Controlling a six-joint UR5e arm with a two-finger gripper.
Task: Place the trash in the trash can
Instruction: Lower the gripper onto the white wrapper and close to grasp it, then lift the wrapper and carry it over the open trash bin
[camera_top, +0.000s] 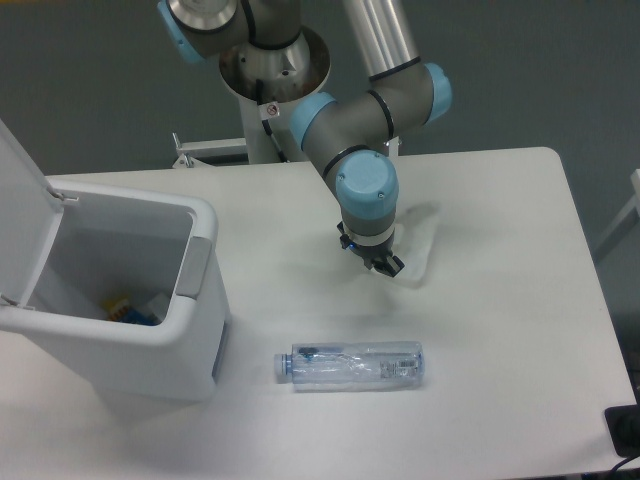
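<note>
A crushed clear plastic bottle (350, 365) with a blue cap lies on its side near the table's front, cap pointing left. A crumpled white plastic wrapper (422, 238) lies flat on the table right of centre. My gripper (371, 256) points straight down over the wrapper's left edge. The fingertips show below the wrist, nearly shut, but I cannot tell whether they are touching the wrapper. The trash can (196, 262) is a large white bin at the left with a grey front panel. Its lid (20, 215) stands open.
Small yellow and blue scraps (127, 309) lie inside the bin. The arm's base (275, 70) stands at the table's back edge. A dark object (625, 432) sits at the front right corner.
</note>
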